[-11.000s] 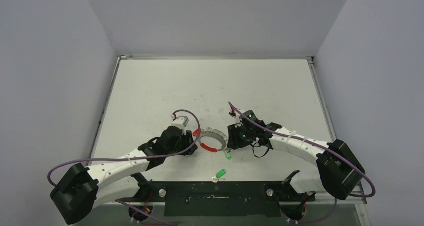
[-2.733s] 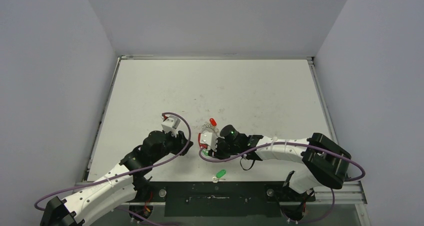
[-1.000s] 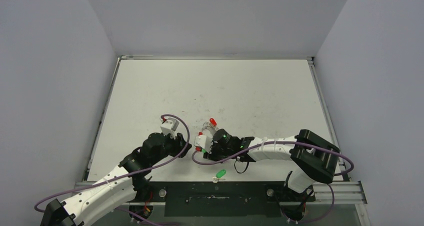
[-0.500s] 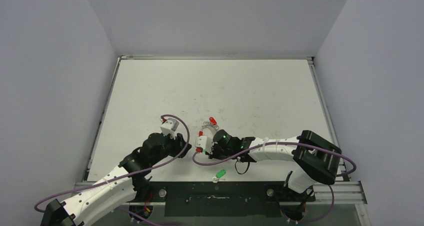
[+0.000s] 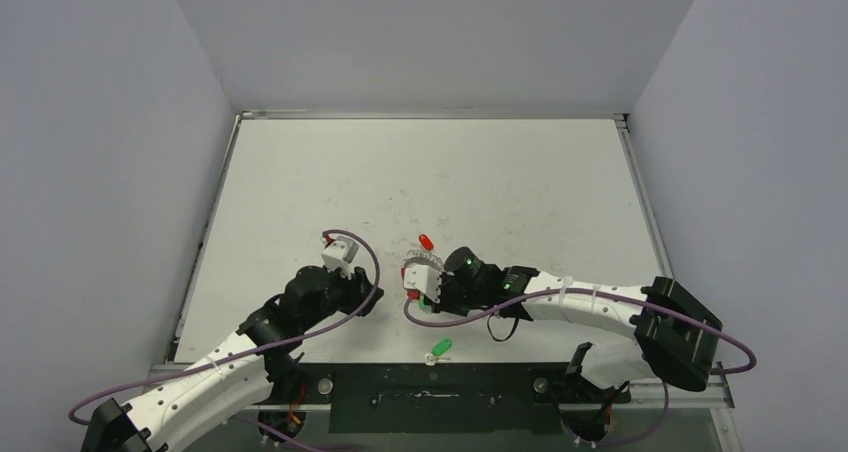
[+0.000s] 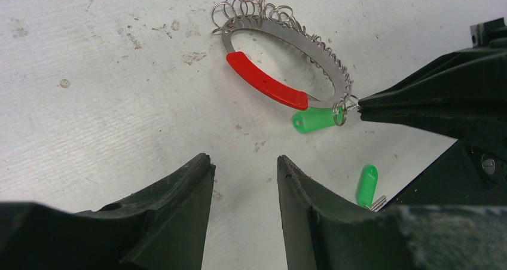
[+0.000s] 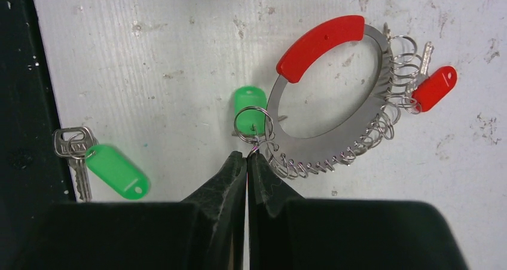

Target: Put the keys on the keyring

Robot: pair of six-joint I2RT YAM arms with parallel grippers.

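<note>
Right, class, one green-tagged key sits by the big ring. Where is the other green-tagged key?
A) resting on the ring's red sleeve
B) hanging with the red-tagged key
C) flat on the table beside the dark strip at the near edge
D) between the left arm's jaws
C: the other green key lies flat on the table beside the dark strip, well apart from the keyring.

I get bright, even, diffuse light with only soft shadows on the table (image 5: 450, 172); wrist views go dark and soft toward 6 o'clock.
</note>
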